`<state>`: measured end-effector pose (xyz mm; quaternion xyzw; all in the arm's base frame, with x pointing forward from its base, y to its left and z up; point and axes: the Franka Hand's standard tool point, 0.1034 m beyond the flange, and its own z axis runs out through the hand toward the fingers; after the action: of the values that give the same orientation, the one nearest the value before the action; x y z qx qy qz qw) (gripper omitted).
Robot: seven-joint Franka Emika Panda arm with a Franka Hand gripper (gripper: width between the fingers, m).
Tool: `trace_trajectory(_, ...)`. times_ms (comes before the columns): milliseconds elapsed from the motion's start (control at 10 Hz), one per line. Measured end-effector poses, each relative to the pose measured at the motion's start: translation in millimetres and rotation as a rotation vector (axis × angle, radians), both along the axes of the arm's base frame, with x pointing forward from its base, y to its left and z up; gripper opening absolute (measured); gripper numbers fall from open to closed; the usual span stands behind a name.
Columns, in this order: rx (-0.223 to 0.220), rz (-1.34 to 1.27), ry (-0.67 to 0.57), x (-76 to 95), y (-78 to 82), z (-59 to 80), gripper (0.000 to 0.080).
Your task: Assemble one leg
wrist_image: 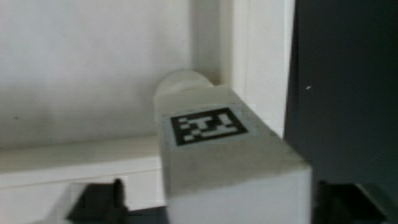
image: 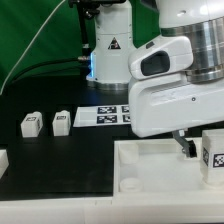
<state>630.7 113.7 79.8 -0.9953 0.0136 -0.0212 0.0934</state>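
A leg [wrist_image: 222,140], a small white block with a black-and-white tag, stands upright in a corner of the large white rimmed panel [wrist_image: 89,80]. In the exterior view this leg [image: 213,155] is at the right edge, over the panel [image: 150,165]. My gripper [wrist_image: 222,202] straddles the leg: one dark finger [wrist_image: 100,200] stands a little apart from its side, and the other finger [wrist_image: 352,200] is close to the opposite side. The jaws look open around the leg. In the exterior view the gripper [image: 190,146] is mostly hidden by the arm.
Two more legs [image: 30,123] [image: 61,121] lie on the black table at the exterior view's left, and a third [image: 3,158] shows at the left edge. The marker board [image: 105,115] lies behind the arm. A robot base stands at the back.
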Motion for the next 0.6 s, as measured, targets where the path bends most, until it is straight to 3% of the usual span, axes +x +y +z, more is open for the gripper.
trace_trajectory(100,0.000,-0.002,0.000,0.0,0.0,0.0,0.0394)
trace_trajectory(200,0.016,-0.168,0.031,0.1,0.1,0.0,0.0311)
trace_trajectory(400,0.020,-0.409,0.076,0.3,-4.6,-1.0,0.0308)
trace_trajectory(600,0.070,-0.791,0.148,0.3,-9.9,-2.6,0.0307)
